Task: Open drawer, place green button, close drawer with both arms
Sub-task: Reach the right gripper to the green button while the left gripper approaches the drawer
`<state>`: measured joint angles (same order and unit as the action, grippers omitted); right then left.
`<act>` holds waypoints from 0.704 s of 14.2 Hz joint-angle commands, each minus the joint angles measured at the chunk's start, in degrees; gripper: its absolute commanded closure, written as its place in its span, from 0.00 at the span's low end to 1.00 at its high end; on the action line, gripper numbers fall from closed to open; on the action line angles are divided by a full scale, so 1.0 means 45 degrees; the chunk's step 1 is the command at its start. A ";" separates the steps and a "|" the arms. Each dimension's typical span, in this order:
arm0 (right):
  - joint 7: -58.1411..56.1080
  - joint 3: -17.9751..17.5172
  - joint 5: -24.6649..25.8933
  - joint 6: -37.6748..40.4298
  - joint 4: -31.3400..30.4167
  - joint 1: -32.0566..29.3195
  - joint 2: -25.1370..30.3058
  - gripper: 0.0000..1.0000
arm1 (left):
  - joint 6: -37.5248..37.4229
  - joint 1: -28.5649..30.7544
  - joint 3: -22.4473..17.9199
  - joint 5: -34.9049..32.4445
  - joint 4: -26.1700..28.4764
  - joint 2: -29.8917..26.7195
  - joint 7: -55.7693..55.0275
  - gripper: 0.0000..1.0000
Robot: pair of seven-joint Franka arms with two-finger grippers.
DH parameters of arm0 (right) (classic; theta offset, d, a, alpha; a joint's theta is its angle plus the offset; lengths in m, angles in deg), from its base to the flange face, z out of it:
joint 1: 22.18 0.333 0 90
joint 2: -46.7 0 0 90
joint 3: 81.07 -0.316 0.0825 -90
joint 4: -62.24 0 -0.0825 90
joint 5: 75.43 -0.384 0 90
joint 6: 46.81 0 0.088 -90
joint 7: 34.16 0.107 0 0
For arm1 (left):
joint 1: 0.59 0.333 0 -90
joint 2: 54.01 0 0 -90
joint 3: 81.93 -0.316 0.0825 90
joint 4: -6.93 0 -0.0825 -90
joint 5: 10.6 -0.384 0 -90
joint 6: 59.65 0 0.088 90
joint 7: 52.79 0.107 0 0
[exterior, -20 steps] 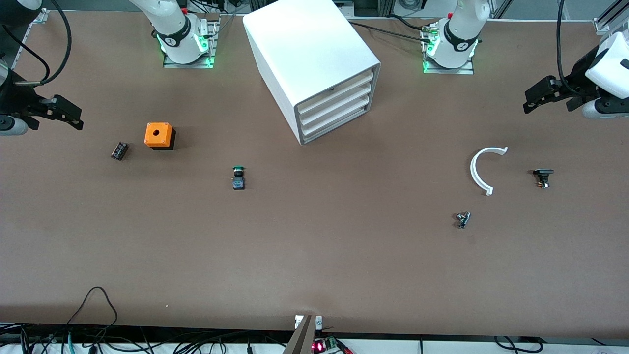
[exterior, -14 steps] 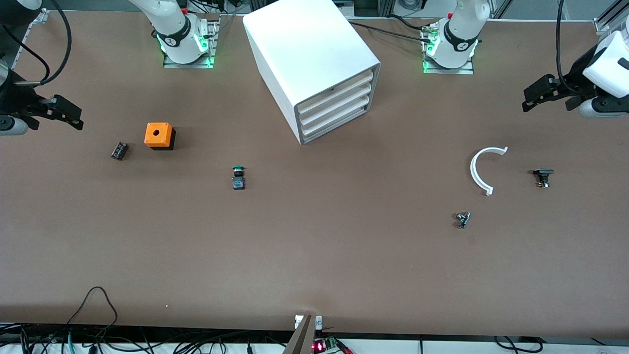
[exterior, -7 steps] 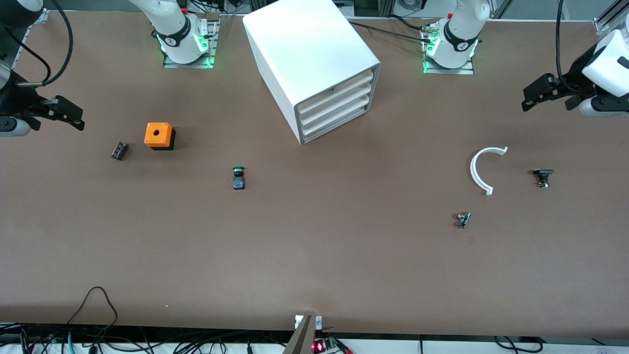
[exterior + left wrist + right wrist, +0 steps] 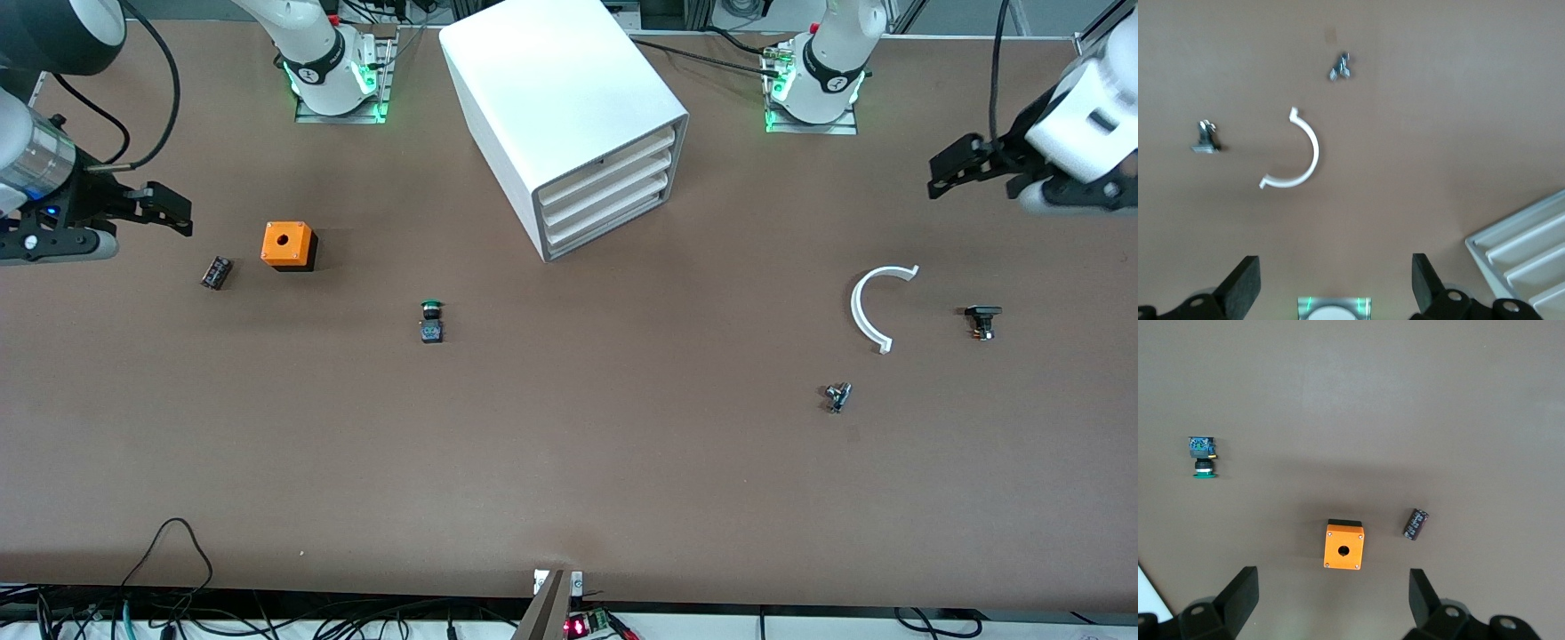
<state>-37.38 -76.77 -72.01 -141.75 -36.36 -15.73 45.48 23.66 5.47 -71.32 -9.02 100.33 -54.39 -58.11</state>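
1. The cabinet (image 4: 569, 116) stands on the table (image 4: 569, 462) between the two arm bases – all four drawers are shut, the lowest drawer (image 4: 606, 222) flush with the three above it.
2. The button (image 4: 431, 322) lies on its side on the bare table, nearer the front camera than the cabinet and toward the right arm's end.
3. The orange box (image 4: 287, 245) and a small dark cylinder (image 4: 216, 272) sit farther toward that end than the button.
4. The right gripper (image 4: 173, 209) hangs over the table toward the right arm's end from the cabinet, near the orange box – fingers apart, holding nothing.
5. The left gripper (image 4: 951, 173) hangs over the table toward the left arm's end from the cabinet, fingers apart, empty.
6. A white curved strip (image 4: 867, 307), a black-capped part (image 4: 981, 320) and a small metal piece (image 4: 837, 396) lie toward the left arm's end from the cabinet.
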 commanded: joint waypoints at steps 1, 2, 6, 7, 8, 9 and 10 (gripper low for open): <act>-0.0202 0.0021 -0.0252 0.0239 0.0194 0.0227 -0.0254 0.00 | -0.0679 -0.0333 0.0062 -0.0097 -0.0617 0.1645 0.0186 0.00; -0.0222 0.0021 -0.0252 0.0200 0.0194 0.0247 -0.0410 0.00 | -0.0719 -0.0333 0.0082 -0.0019 -0.0696 0.1744 0.0205 0.00; -0.0066 0.0021 -0.0720 0.0083 0.0194 0.0344 -0.0801 0.00 | -0.0641 -0.0177 0.0160 0.2045 -0.0327 0.2541 0.0497 0.00; -0.0182 0.0021 -0.0779 0.0063 0.0194 0.0345 -0.1015 0.00 | -0.0467 -0.0177 0.0160 0.2806 -0.0113 0.3029 0.0537 0.00; -0.0221 0.0021 -0.0838 0.0044 0.0194 0.0383 -0.1133 0.00 | -0.0117 -0.0196 0.0160 0.3626 0.0218 0.3478 0.0576 0.00; -0.0202 0.0021 -0.0877 0.0024 0.0213 0.0538 -0.1250 0.00 | 0.0447 -0.0254 0.0180 0.4581 0.0724 0.3850 0.0576 0.00; -0.0183 0.0021 -0.0897 -0.0053 0.0213 0.0617 -0.1406 0.00 | 0.0994 -0.0332 0.0219 0.5519 0.1193 0.4241 0.0576 0.00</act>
<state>-37.46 -76.84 -75.04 -141.96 -36.36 -13.97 40.55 24.51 3.99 -70.74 9.11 102.81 -39.49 -57.15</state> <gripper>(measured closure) 0.000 0.000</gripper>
